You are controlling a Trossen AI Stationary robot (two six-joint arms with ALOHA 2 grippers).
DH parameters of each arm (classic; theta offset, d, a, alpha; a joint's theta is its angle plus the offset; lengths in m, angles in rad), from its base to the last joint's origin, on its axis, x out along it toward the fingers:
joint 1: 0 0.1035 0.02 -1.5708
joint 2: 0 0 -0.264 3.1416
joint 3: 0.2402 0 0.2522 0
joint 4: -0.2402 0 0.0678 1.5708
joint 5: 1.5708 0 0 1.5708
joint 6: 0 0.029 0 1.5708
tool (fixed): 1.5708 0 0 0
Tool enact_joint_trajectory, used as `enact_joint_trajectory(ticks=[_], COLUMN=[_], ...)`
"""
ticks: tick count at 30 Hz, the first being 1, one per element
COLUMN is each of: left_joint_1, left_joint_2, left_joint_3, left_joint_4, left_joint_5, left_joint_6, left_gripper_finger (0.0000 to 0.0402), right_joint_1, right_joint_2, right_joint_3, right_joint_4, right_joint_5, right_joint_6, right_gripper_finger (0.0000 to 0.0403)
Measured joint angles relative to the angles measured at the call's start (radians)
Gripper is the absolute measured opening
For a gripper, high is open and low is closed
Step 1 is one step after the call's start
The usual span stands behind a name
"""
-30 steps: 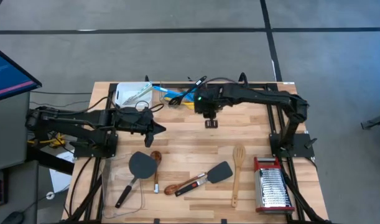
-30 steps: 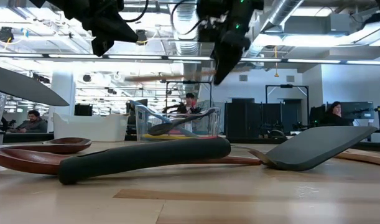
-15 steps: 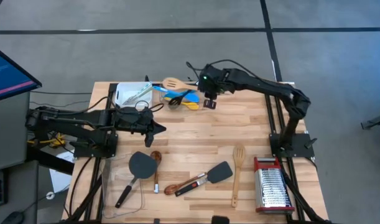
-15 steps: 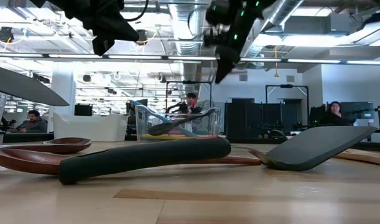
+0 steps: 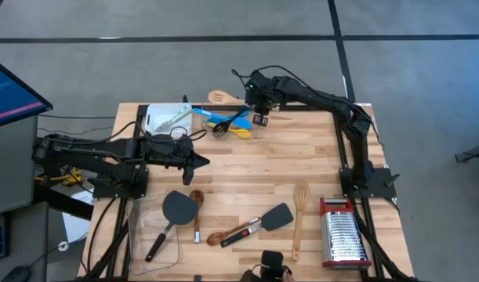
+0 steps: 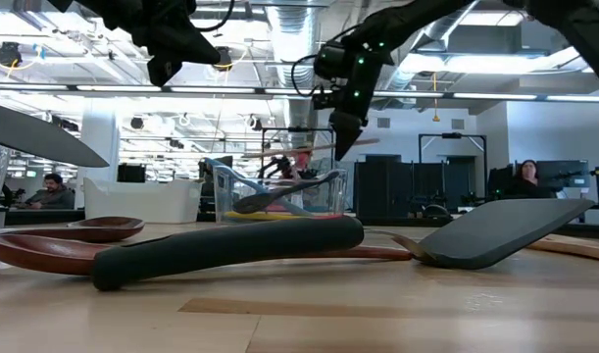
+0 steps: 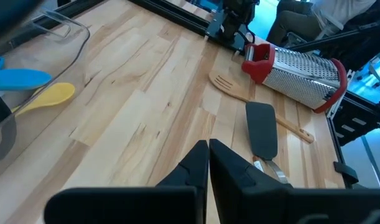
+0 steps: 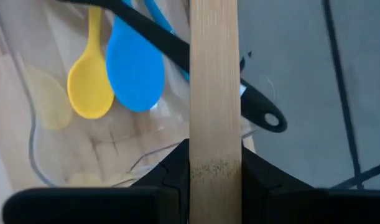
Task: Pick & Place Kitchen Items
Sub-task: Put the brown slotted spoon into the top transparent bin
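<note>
Holding wooden spoon [image 8: 214,93] by mid-handle in right gripper [image 5: 260,119], jaws clamping it, above tub [image 5: 223,124] at table's far edge. Handling light and stiff (smooth, liable to pivot). Idling mid-left: left gripper [image 5: 198,163], pinched empty.

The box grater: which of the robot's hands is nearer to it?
Left. The left hand hovers mid-table, across from the box grater; the right hand is at the far edge.
</note>
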Motion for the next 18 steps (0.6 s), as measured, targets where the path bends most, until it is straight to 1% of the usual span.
enact_joint_trajectory(ticks=[4,6,13,18], left_joint_1=[0.000,0.000,0.000,0.001], left_joint_2=[0.000,0.000,0.000,0.000], left_joint_3=[0.000,0.000,0.000,0.000], left_joint_4=[0.002,0.003,0.005,0.005], left_joint_5=[-0.001,-0.001,-0.001,-0.001], left_joint_6=[0.001,0.002,0.002,0.002], left_gripper_finger=[0.0002,0.0002,0.0002,0.0002], right_joint_1=[0.005,0.011,0.029,0.015], right_joint_2=[0.048,0.069,0.124,0.150], right_joint_3=[0.093,0.130,0.185,0.210], right_joint_4=[-0.096,-0.147,-0.168,-0.182], right_joint_5=[-0.003,-0.025,-0.028,-0.026], right_joint_6=[0.001,0.003,-0.005,-0.005], right_gripper_finger=[0.0075,0.0075,0.0075,0.0075])
